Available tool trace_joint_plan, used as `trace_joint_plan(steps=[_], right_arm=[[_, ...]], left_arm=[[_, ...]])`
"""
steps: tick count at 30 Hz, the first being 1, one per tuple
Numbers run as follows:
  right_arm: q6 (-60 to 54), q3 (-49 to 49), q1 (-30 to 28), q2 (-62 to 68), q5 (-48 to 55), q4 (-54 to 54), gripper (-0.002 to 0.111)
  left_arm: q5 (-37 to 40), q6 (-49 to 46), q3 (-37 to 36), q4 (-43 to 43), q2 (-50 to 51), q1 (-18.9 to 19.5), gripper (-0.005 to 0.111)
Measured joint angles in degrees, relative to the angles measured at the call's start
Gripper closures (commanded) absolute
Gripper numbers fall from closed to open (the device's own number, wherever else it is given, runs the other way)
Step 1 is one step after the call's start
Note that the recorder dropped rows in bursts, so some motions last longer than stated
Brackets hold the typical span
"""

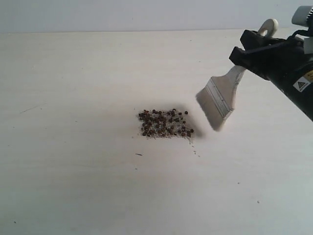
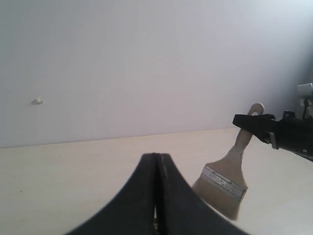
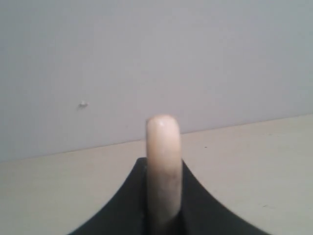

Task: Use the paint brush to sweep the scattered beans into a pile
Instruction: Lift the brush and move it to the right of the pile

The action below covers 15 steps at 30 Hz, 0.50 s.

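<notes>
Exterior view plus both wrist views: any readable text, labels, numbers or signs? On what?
None legible as words or numbers.
On the right arm, white sticker: black warning triangle, symbol only.
Beside it, yellow label: cut off at the frame edge, unreadable.
On the paint brush, metal band: faint marks, too blurred to read.

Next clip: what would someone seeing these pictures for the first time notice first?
The paint brush stands out most: the right gripper holds its cream handle at the right of the exterior view, with the pale bristles angled down toward the table. Next come the beans, gathered in one compact dark reddish patch near the table's middle, just left of the bristles.
</notes>
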<state>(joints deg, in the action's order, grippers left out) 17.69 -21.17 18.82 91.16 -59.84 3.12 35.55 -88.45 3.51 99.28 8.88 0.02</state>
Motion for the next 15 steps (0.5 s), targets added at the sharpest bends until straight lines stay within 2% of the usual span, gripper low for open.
trace_joint_plan(steps=[8, 15], right_arm=[[-8.4, 0.1, 9.7, 0.9, 0.2, 15.7, 0.108], [-8.9, 0.1, 11.6, 5.9, -3.4, 20.3, 0.108]], left_arm=[[0.0, 0.0, 0.0, 0.0, 0.0, 0.0, 0.107], [0.0, 0.0, 0.0, 0.0, 0.0, 0.0, 0.107]])
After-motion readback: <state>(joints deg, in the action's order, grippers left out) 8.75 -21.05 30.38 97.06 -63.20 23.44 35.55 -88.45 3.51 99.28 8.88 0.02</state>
